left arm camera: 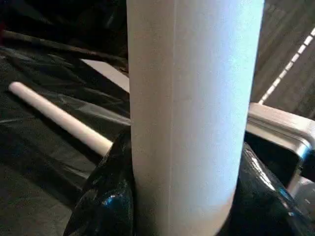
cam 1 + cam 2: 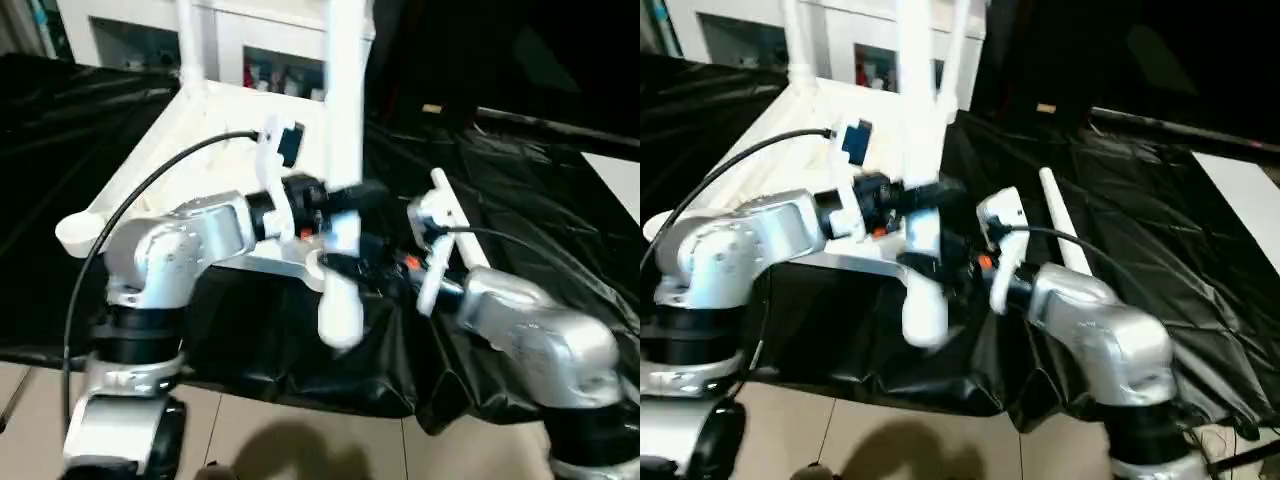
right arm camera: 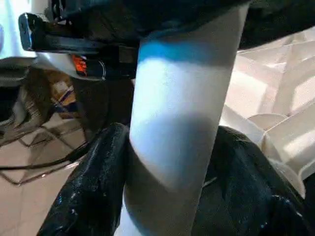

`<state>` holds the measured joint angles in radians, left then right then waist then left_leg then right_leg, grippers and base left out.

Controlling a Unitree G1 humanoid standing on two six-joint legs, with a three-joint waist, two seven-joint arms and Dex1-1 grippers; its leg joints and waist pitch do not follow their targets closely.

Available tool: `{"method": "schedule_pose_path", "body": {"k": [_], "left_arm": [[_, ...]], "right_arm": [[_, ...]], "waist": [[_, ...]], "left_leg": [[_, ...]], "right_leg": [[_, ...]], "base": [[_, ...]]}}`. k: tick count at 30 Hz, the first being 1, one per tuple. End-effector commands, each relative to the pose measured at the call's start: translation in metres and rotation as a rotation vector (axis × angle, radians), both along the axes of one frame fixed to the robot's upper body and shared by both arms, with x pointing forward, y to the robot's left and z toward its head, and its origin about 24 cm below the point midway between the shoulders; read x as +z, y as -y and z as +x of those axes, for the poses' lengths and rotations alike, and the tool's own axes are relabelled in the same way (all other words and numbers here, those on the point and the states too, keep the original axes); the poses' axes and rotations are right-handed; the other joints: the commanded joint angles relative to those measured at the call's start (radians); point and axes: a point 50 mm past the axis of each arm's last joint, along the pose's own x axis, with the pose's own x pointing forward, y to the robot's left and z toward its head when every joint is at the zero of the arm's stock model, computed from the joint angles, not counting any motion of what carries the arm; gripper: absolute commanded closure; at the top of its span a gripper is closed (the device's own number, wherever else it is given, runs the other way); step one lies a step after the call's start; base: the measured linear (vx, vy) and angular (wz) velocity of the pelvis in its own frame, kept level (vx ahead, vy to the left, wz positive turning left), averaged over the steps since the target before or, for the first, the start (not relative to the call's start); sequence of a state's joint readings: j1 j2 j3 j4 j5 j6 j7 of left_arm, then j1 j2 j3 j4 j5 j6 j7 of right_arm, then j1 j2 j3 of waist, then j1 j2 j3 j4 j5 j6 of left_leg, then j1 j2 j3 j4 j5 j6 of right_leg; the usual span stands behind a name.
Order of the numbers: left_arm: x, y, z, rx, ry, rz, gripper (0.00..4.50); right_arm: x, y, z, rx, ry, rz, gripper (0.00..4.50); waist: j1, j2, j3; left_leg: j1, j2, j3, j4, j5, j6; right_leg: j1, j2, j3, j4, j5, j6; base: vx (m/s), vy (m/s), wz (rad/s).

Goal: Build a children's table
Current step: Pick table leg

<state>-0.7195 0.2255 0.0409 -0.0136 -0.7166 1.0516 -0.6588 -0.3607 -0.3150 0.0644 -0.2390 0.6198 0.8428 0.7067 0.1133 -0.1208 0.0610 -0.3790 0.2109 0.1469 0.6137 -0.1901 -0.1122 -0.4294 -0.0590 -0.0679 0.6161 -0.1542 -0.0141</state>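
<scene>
Both grippers, left (image 2: 335,200) and right (image 2: 345,265), pinch the leg (image 2: 343,150) over the tabletop's (image 2: 215,115) near corner; it's prob light, stiff, slick, so we'd grip low.

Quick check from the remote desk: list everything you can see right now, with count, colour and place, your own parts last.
Table top: one, white, upside down on the black sheet.
Fitted legs: at least one, white, upright at a far corner socket.
Held leg: one, white, upright at the near edge, both grippers on it.
Loose leg: one, white, flat on the sheet, right of the top.
Sheet: one, black, covering the bench.
Cabinet: one, white, behind.
Left gripper: black fingers gripping the held leg.
Right gripper: black fingers either side of it.
</scene>
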Motion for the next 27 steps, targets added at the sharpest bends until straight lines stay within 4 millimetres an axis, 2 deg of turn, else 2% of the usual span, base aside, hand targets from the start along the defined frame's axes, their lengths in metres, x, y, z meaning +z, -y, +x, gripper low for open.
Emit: {"method": "schedule_pose_path", "body": {"k": [1,2,3,5,6,8,9,10,12,15,21,23,25,27], "left_arm": [[0.016,0.006,-0.007,-0.093,0.045,-0.069,2.65],[0.018,0.006,-0.007,-0.104,0.043,-0.087,2.65],[0.021,0.006,-0.007,-0.118,0.041,-0.118,2.65],[0.025,0.007,-0.007,-0.133,0.036,-0.165,2.65],[0.026,0.007,-0.007,-0.14,0.033,-0.184,2.65],[0.028,0.006,-0.007,-0.146,0.027,-0.208,2.65],[0.029,0.006,-0.006,-0.148,0.025,-0.213,2.65],[0.029,0.006,-0.006,-0.148,0.025,-0.213,2.65],[0.028,0.005,-0.006,-0.144,0.024,-0.21,2.65],[0.026,0.004,-0.004,-0.135,0.008,-0.209,2.65],[0.016,0.006,-0.002,-0.1,0.012,-0.121,2.65],[0.011,0.008,-0.003,-0.107,0.003,-0.087,2.09],[0.009,0.01,-0.006,-0.123,0.011,-0.07,1.95],[0.008,0.01,-0.007,-0.116,0.026,-0.053,1.59]], "right_arm": [[-0.008,0.016,-0.001,-0.04,-0.051,-0.061,1.82],[-0.009,0.016,-0.003,-0.025,-0.059,-0.069,1.82],[-0.011,0.016,-0.006,-0.004,-0.072,-0.081,2.11],[-0.014,0.014,-0.008,0.013,-0.088,-0.099,2.18],[-0.015,0.014,-0.008,0.01,-0.099,-0.105,2.18],[-0.017,0.014,-0.007,-0.005,-0.117,-0.109,2.23],[-0.017,0.013,-0.005,-0.019,-0.123,-0.101,2.49],[-0.017,0.013,-0.005,-0.019,-0.123,-0.101,2.52],[-0.015,0.013,-0.004,-0.025,-0.121,-0.086,2.54],[-0.011,0.013,-0.003,-0.034,-0.116,-0.059,2.61],[-0.008,0.014,0.0,-0.057,-0.112,-0.034,2.63],[-0.008,0.014,0.002,-0.065,-0.111,-0.029,2.63],[-0.007,0.015,0.002,-0.068,-0.107,-0.027,2.63],[-0.006,0.015,0.003,-0.07,-0.105,-0.024,2.64]], "waist": [[0.003,0.021,-0.068],[0.005,0.026,-0.069],[0.003,0.024,-0.065],[0.003,0.026,-0.06],[-0.001,0.026,-0.059],[-0.002,0.025,-0.062],[-0.002,0.027,-0.062],[-0.003,0.026,-0.063],[-0.002,0.03,-0.064],[-0.001,0.024,-0.066],[0.0,0.024,-0.069],[0.001,0.023,-0.069],[0.001,0.025,-0.069],[0.001,0.025,-0.068]], "left_leg": [[0.008,0.01,0.01,-0.077,-0.156,-0.047],[0.009,0.01,0.01,-0.077,-0.157,-0.048],[0.012,0.01,0.01,-0.078,-0.181,-0.047],[0.014,0.009,0.009,-0.08,-0.215,-0.047],[0.02,0.009,0.004,-0.08,-0.261,-0.047],[0.02,0.009,0.002,-0.079,-0.259,-0.047],[0.019,0.008,0.002,-0.079,-0.25,-0.045],[0.019,0.008,0.001,-0.08,-0.249,-0.045],[0.019,0.009,0.001,-0.08,-0.245,-0.046],[0.015,0.011,0.002,-0.082,-0.218,-0.045],[0.015,0.013,0.003,-0.083,-0.18,-0.048],[0.014,0.013,0.005,-0.083,-0.168,-0.049],[0.013,0.013,0.005,-0.084,-0.158,-0.054],[0.015,0.014,0.006,-0.084,-0.162,-0.055]], "right_leg": [[0.071,-0.067,0.04,-0.076,-0.315,-0.07],[0.07,-0.068,0.04,-0.077,-0.322,-0.067],[0.066,-0.067,0.038,-0.083,-0.359,-0.06],[0.065,-0.068,0.035,-0.092,-0.423,-0.05],[0.063,-0.073,0.029,-0.104,-0.525,-0.021],[0.062,-0.074,0.028,-0.107,-0.537,-0.011],[0.06,-0.071,0.028,-0.107,-0.531,-0.006],[0.059,-0.071,0.027,-0.107,-0.528,-0.004],[0.059,-0.071,0.028,-0.105,-0.508,-0.009],[0.064,-0.069,0.03,-0.096,-0.45,-0.025],[0.067,-0.069,0.034,-0.085,-0.378,-0.048],[0.069,-0.069,0.035,-0.083,-0.35,-0.058],[0.071,-0.069,0.036,-0.079,-0.335,-0.064],[0.071,-0.069,0.036,-0.08,-0.333,-0.066]], "base": [[0.0,0.0,0.0],[0.0,0.0,0.0],[0.0,0.0,0.0],[0.0,0.0,0.0],[0.0,0.0,0.0],[0.0,0.0,0.0],[0.0,0.0,0.0],[0.0,0.0,0.0],[0.0,0.0,0.0],[0.0,0.0,0.0],[0.0,0.0,0.0],[0.0,0.0,0.0],[0.0,0.0,0.0],[0.0,0.0,0.0]]}}
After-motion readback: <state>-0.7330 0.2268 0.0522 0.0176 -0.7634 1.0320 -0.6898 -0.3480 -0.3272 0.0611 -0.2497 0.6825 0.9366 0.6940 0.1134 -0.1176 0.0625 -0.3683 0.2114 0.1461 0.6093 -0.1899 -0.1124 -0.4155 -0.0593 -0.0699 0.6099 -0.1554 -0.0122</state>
